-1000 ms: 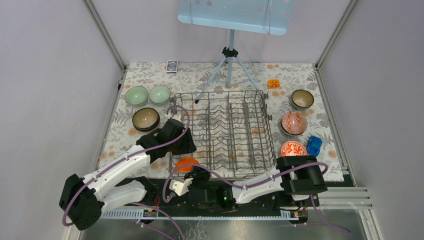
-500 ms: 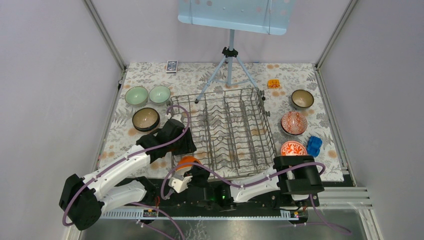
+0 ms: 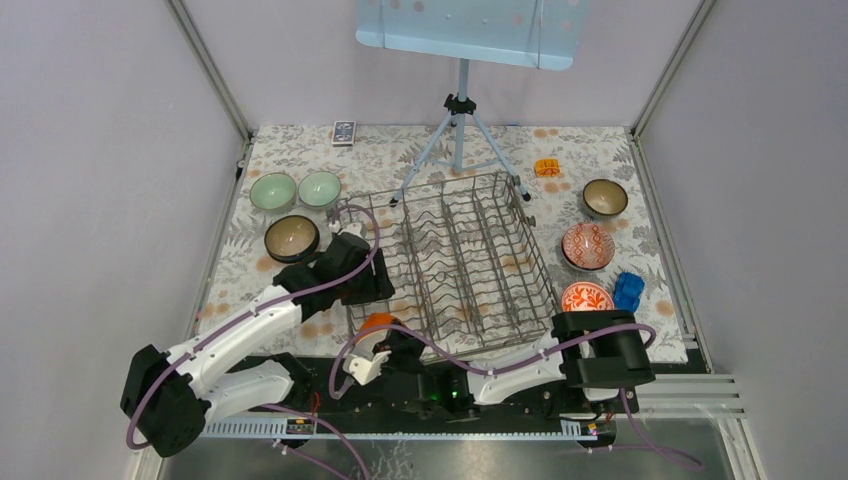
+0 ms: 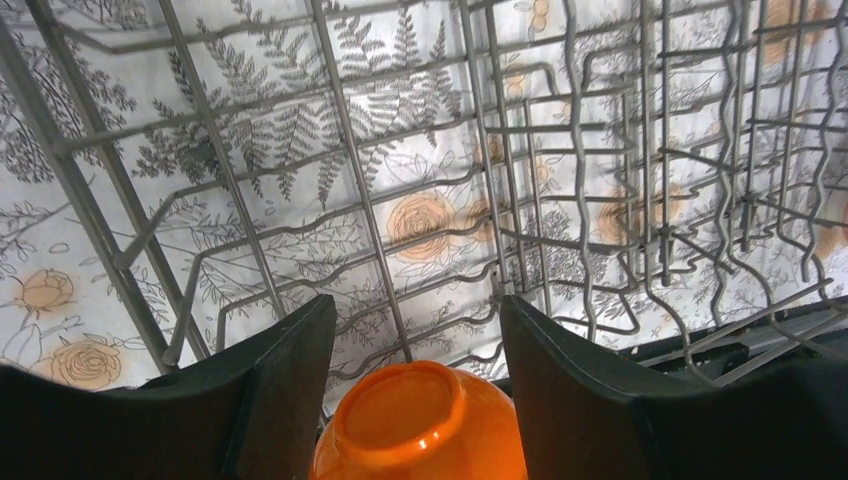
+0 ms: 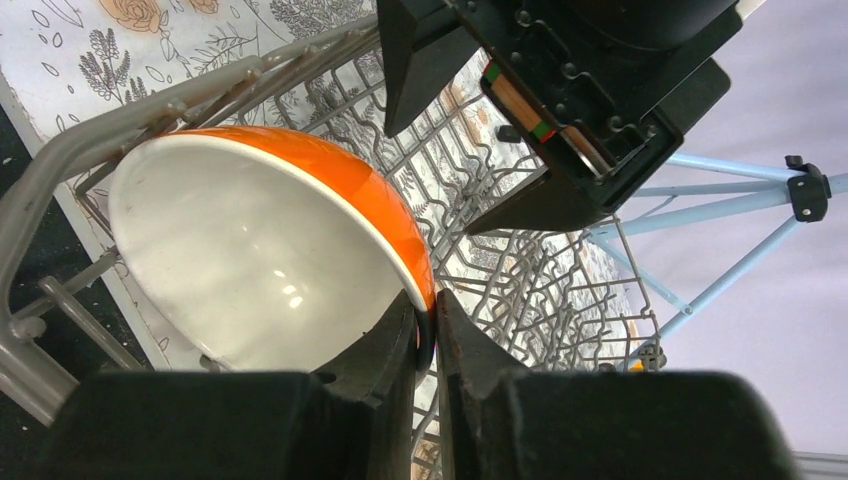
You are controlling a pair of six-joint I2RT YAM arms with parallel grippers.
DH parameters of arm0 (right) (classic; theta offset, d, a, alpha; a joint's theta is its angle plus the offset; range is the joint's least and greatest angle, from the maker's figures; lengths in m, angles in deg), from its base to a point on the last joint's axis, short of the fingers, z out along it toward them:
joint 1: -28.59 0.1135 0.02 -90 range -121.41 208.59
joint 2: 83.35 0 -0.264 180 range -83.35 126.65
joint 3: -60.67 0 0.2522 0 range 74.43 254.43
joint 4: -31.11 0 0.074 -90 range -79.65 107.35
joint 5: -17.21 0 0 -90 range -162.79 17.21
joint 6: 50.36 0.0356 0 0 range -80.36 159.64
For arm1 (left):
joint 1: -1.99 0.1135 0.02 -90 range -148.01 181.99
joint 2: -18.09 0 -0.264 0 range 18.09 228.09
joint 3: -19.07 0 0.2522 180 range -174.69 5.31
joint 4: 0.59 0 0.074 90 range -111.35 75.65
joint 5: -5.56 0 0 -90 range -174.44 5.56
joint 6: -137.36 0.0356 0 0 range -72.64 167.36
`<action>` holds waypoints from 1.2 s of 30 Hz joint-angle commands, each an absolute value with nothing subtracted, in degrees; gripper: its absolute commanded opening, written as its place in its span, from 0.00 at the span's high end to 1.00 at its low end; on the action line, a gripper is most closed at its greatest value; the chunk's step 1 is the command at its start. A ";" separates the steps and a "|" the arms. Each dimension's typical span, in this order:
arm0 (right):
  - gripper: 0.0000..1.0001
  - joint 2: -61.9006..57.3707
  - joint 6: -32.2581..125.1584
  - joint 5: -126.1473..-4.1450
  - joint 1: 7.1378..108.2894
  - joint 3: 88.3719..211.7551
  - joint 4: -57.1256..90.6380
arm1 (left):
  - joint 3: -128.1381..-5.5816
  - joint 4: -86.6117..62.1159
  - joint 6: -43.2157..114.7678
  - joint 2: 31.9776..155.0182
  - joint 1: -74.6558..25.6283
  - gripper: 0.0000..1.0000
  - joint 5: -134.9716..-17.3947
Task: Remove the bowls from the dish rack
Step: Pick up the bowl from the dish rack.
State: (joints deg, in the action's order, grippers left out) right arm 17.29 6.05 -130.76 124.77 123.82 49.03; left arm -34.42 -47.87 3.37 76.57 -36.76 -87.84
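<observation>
One orange bowl (image 3: 378, 322) is all I can see left in the dish rack (image 3: 455, 255). It sits in the near left corner, close to the arms. Two things are new. The right gripper (image 5: 428, 310) has squeezed down and now pinches the bowl's rim, with one finger on the white inside and one on the orange outside. The rack has also swung round on the flowery mat (image 3: 420, 150). A second ago its sides ran straight with the table, and now it sits crooked, its far right corner turned a little to the left. I think the pull on the bowl drags the rack along, so the bowl may be caught on a wire, and a hard tug could slide the rack more. The left gripper (image 4: 415, 305) has opened a bit wider and hangs over the bowl, one finger on each side, holding nothing. The bowl stands tipped on its edge. Its white mouth faces the near edge of the table and the right arm, and its round bottom faces up and away. A bowl is round, so it has no long side; the line from mouth to bottom runs near to far. Six other bowls (image 3: 292, 237) already sit on the mat, three on each side of the rack.
</observation>
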 commanded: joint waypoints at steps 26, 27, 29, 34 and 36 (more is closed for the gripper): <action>1.00 -0.36 -2.07 -139.25 123.91 119.62 54.49 | -53.02 -55.75 1.52 73.47 -34.08 0.12 -106.05; 1.00 -1.08 -1.18 -139.43 123.49 119.74 53.37 | -53.69 -55.95 1.06 72.58 -34.08 0.11 -107.49; 1.00 -3.31 0.70 -139.62 122.50 119.63 51.70 | -54.85 -56.32 0.63 70.94 -34.05 0.10 -110.10; 1.00 -8.72 12.74 -137.55 117.92 122.55 39.41 | -55.53 -56.13 1.49 65.72 -34.05 0.07 -115.16; 1.00 -10.51 18.22 -135.97 115.69 124.65 32.26 | -54.79 -54.53 2.83 63.53 -34.02 0.05 -116.26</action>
